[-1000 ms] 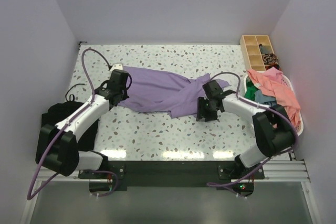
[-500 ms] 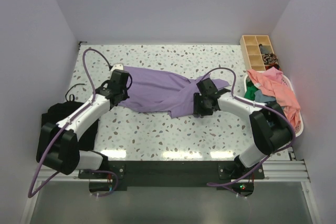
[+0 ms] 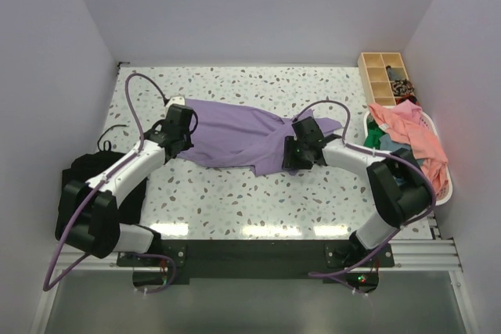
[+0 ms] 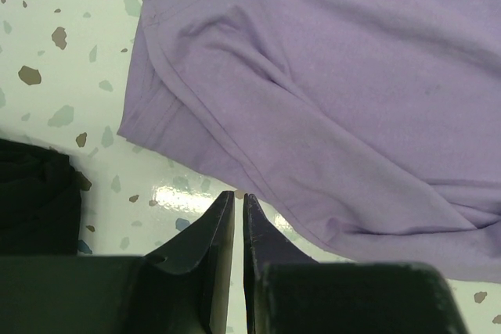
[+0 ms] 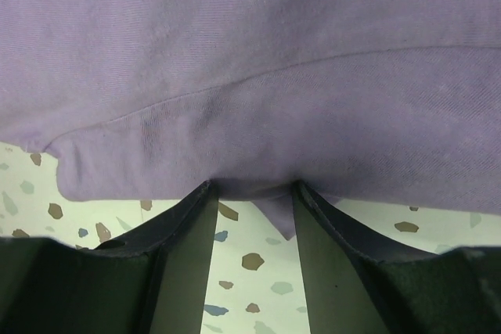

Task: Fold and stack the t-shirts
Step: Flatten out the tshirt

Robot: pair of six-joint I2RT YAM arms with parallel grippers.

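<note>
- The lavender t-shirt [image 3: 235, 132] lies rumpled on the table [image 3: 258, 201], its long axis running left to right.
- Right gripper [image 5: 252, 193]: jaws apart, tips touching the shirt's near hem; we judge it the nearer.
- Left gripper [image 4: 239, 201]: jaws all but together and empty, just off the shirt's left near corner.
- The table is speckled and glossy; a basket [image 3: 429, 120] stands past the shirt's right end.

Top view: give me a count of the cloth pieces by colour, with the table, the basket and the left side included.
Lavender t-shirt, spread on the table: 1
Salmon-pink garment, draped over the basket: 1
Green cloth, in the basket: 1 visible
Black fabric bundle, left edge: 1
Blue-grey cloth, in the basket: 1 visible
Total: 5 visible
</note>
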